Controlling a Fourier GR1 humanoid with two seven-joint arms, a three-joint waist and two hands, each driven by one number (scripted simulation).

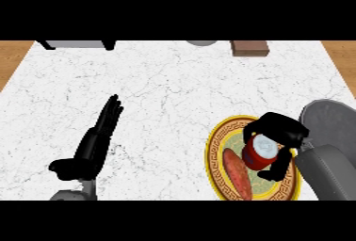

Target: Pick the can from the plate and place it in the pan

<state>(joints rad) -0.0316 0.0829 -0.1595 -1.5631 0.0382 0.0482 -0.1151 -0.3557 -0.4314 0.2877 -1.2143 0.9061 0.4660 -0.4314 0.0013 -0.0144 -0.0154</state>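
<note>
Standing upright on a round plate with a gold patterned rim, a red can with a pale silver top sits near the lower right of a white marbled worktop. The robot's right hand is black and curls around the can, fingers arching over its far side and the thumb showing below it at the near side. A long reddish sweet potato lies on the plate just left of the can. Just right of the plate, a dark grey pan lies partly behind the grey right forearm. Well apart, at the lower left, the left hand rests open with its fingers straight, pointing away across the worktop. Along the far edge are a brown block, a grey round object cut off by the view, and a pale, dark-edged item.
</note>
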